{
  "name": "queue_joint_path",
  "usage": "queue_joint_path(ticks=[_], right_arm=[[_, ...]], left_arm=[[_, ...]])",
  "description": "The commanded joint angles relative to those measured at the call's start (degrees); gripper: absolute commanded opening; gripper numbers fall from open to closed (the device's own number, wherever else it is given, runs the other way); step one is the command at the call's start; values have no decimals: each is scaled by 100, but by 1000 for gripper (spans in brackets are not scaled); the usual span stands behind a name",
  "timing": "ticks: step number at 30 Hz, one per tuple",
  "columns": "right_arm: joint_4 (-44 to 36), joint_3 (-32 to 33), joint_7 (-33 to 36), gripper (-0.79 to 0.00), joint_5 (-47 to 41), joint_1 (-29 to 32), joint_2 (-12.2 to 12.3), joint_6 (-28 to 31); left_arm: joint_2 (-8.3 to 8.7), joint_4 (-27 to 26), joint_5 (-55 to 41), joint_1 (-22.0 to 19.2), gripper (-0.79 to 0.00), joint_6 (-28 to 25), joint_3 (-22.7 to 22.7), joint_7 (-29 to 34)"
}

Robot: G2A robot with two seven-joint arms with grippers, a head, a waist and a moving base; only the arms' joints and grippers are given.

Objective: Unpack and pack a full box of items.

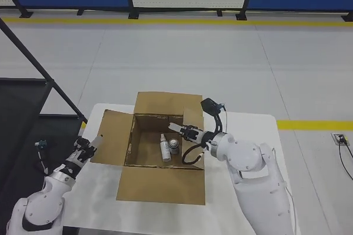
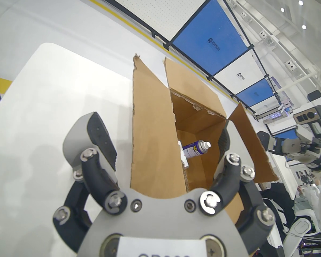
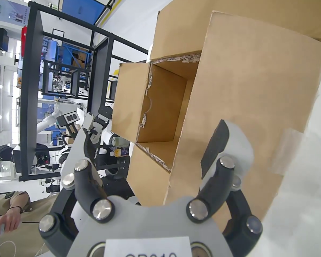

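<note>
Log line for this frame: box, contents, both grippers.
box: open on table | inside: can, bottle | left gripper: fingers open, at left flap | right gripper: fingers open, at right flap

One box (image 1: pixel 144 151) stands on one table (image 1: pixel 247 126). The box has four flaps, all open: one left flap (image 1: pixel 112 138), one far flap (image 1: pixel 167 103), one near flap (image 1: pixel 162 185) and one right flap (image 1: pixel 193 119). Two things lie in the box, side by side toward its right wall: one white bottle (image 1: pixel 165 148) and one spray can (image 1: pixel 173 145). There are two grippers: one left gripper (image 1: pixel 89 143) at the left flap and one right gripper (image 1: pixel 185 130) at the right flap. Each gripper has two fingers (image 2: pixel 101 140), which makes four in all.
</note>
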State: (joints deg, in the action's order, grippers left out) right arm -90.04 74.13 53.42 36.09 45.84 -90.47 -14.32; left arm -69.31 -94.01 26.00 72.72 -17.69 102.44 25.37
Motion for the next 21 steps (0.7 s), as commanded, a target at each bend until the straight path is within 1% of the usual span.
queue_joint_path(ticks=[1, 4, 6, 10, 12, 16, 19, 21], right_arm=[[107, -99, -121, 0, 52, -35, -3, -21], [240, -193, -227, 0, 49, -85, -4, -57], [282, -252, -270, 0, 36, -106, -4, -68], [327, -344, -321, 0, 13, -126, 3, -80], [341, -378, -345, 0, -1, -141, 7, -90], [420, -457, -362, 0, 7, -196, 14, -123], [556, -567, -414, 0, 93, -279, 11, -218], [653, -657, -475, 0, 140, -328, 2, -281]], left_arm=[[10, -86, -23, 18, 0, -34, -17, 31], [24, -142, 27, 23, 0, -20, -62, 38], [38, -104, 244, 11, 0, 22, -58, -85], [61, 199, 480, -75, 0, 101, -6, -341], [73, 408, 393, -156, 0, 80, -14, -280], [108, 615, 309, -252, 0, -290, -130, 36], [128, 529, 234, -216, 0, -613, -215, 177], [133, 405, 145, -169, 0, -706, -262, 191]])
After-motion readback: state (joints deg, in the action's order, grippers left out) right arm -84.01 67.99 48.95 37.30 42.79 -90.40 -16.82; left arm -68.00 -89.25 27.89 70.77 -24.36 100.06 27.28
